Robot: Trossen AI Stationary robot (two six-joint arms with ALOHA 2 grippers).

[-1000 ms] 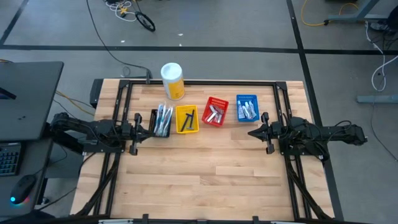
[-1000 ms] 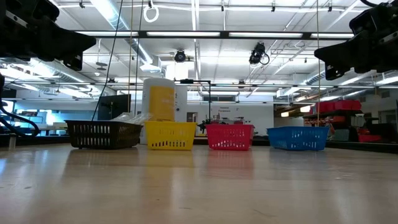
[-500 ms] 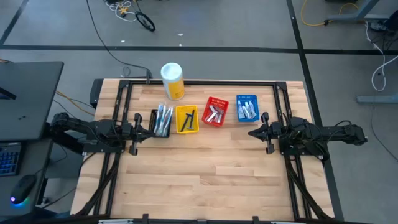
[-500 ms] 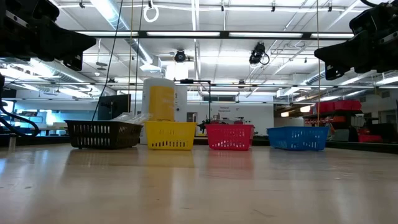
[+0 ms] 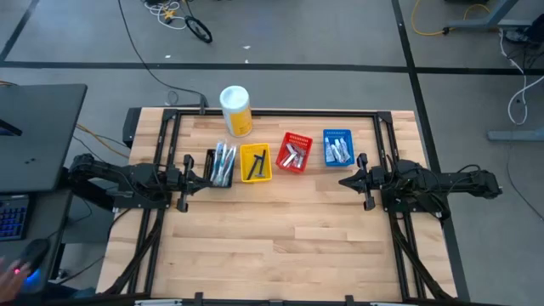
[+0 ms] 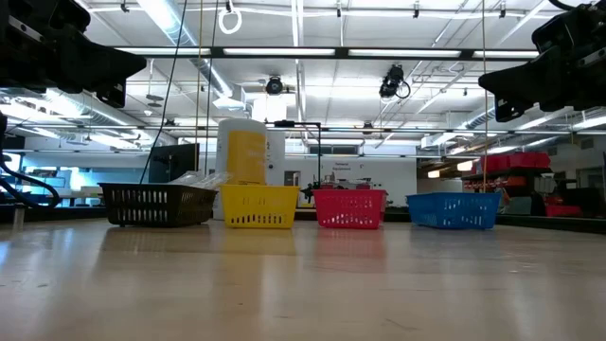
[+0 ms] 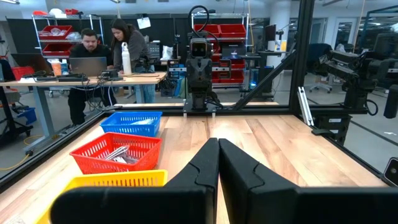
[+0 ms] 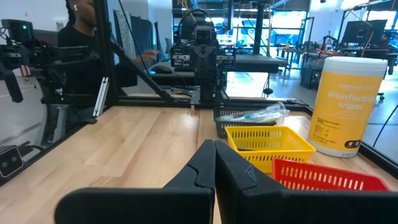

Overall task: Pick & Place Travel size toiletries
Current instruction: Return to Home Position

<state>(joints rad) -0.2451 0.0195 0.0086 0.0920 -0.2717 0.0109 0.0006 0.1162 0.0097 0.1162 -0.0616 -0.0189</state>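
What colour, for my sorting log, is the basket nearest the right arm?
Blue basket, high view.

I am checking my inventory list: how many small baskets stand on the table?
4, in one row on the table, left to right in the high view: black basket, yellow basket, red basket, blue basket. None seems hidden.

Four small baskets (image 6: 454,213), one yellow canister (image 5: 235,109), two arms (image 5: 119,180), and toiletries (image 5: 219,161) too small to count.
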